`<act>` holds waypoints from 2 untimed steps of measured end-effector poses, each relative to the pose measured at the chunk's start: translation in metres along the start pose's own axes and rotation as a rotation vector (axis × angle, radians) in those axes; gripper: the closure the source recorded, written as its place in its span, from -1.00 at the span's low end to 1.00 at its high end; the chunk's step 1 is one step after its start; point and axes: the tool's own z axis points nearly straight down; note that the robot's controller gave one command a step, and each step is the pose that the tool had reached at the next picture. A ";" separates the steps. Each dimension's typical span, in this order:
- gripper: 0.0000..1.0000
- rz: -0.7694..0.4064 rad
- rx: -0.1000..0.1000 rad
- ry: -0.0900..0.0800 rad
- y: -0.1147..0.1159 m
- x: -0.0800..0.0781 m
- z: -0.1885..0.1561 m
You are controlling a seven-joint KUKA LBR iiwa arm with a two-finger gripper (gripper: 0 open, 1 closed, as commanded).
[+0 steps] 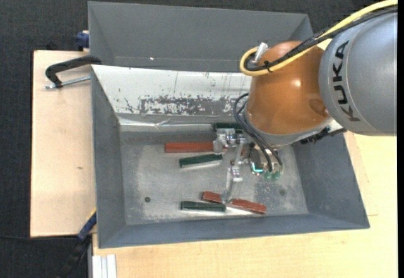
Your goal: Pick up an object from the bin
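**Pincer lowered over the lower bars**

The pincer [230,193] is seen just right of the frame's centre, pointed down at the bin [107,144] floor beneath the orange cover [284,93]. Its tip is placed at the right end of the lower red bar [213,196]. Whether the two are touching cannot be told. How far the pincer is open cannot be told either, and nothing is seen gripped in it.

Three bars are grouped in the lower middle of the frame. The lower red bar is at the top of the group, the lower green bar [201,206] lies just below it, and the right red bar [247,208] runs off to the right. Two more bars, the upper red bar [188,146] and the upper green bar [199,160], lie well apart from the tip, left of the wrist.

All the bars lie flat on the floor, so an approach from straight above is probably intended, with the grip closed across a bar's narrow width. The lower red bar is judged the likeliest target, being nearest the tip. Because its neighbours lie so close, one of them could be nudged or caught along with it
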 end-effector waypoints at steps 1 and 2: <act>-1.00 0.002 -0.001 -0.008 0.000 -0.002 -0.004; -1.00 -0.037 -0.001 -0.018 0.009 -0.055 0.060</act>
